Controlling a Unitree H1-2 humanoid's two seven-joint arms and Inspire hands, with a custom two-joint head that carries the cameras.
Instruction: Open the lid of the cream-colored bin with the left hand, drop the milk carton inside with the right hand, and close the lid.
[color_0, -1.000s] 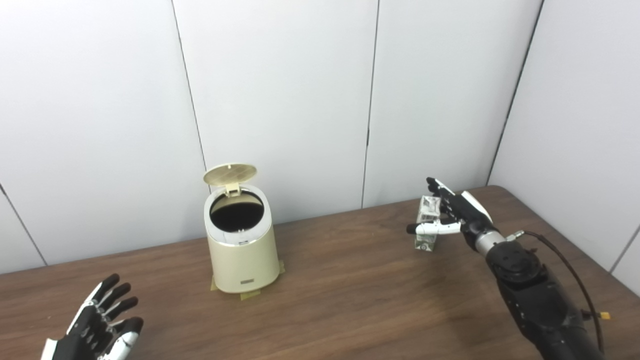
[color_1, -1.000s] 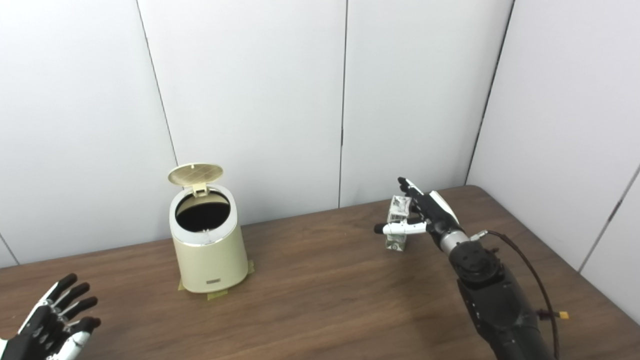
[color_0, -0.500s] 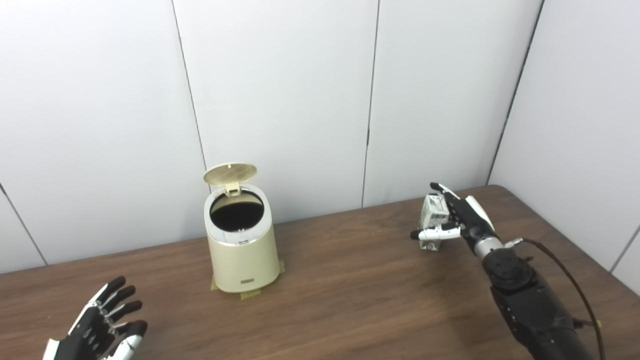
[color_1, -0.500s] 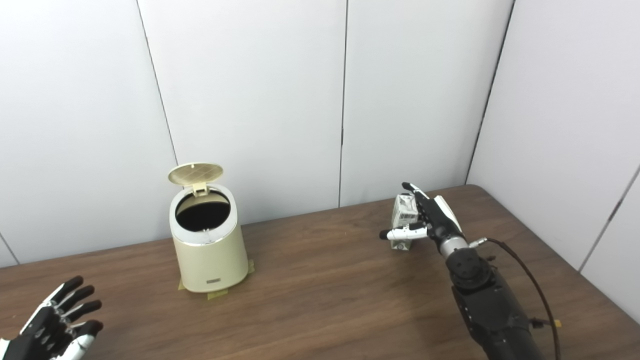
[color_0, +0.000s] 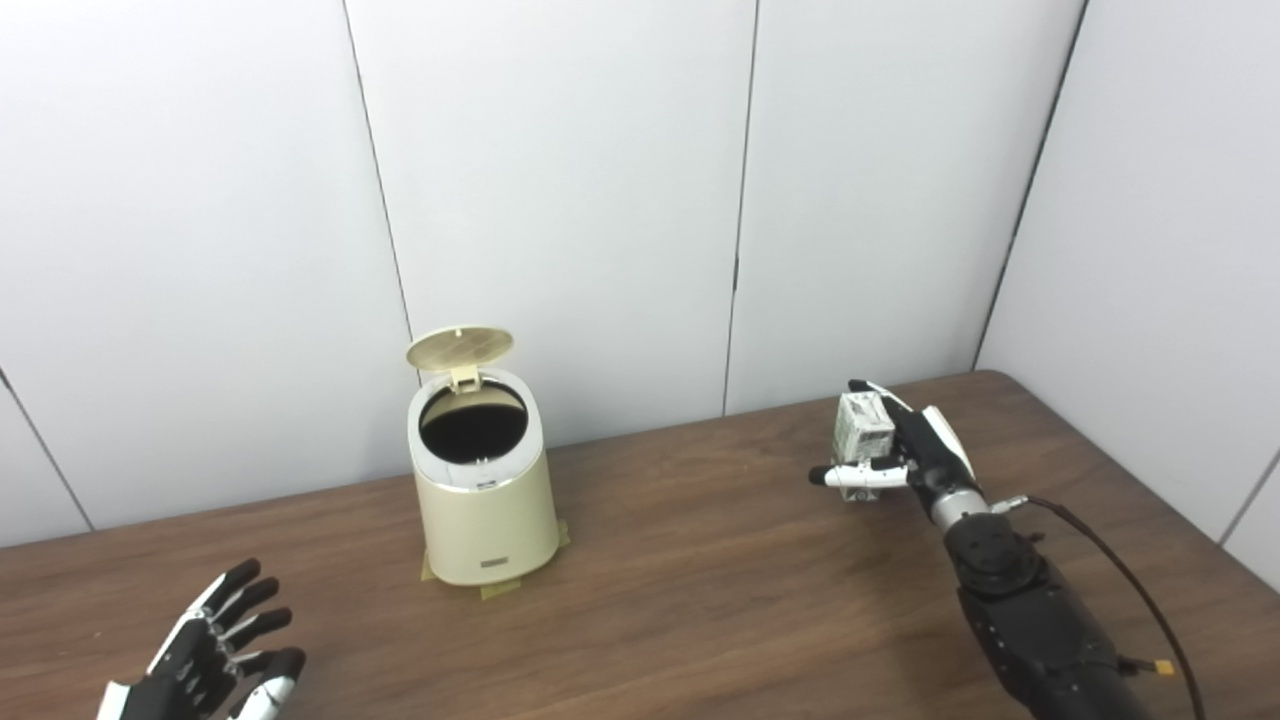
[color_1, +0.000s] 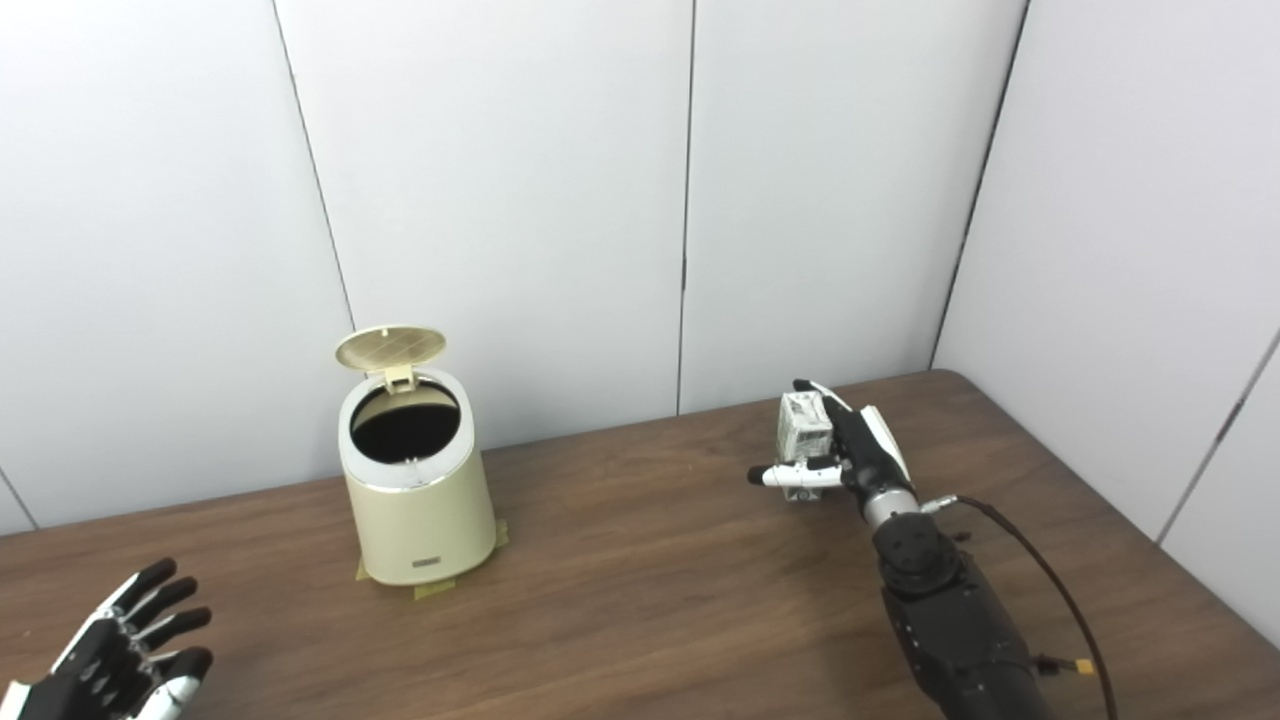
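My desk (color_0: 700, 600) looks like dark brown wood grain with a smooth, dull sheen. The cream-colored bin (color_0: 486, 500) reads as smooth plastic, its raised lid (color_0: 460, 348) ribbed underneath. The milk carton (color_0: 864, 432) at far right looks like printed paper. My right hand (color_0: 905, 455) is glossy black-and-white plastic.
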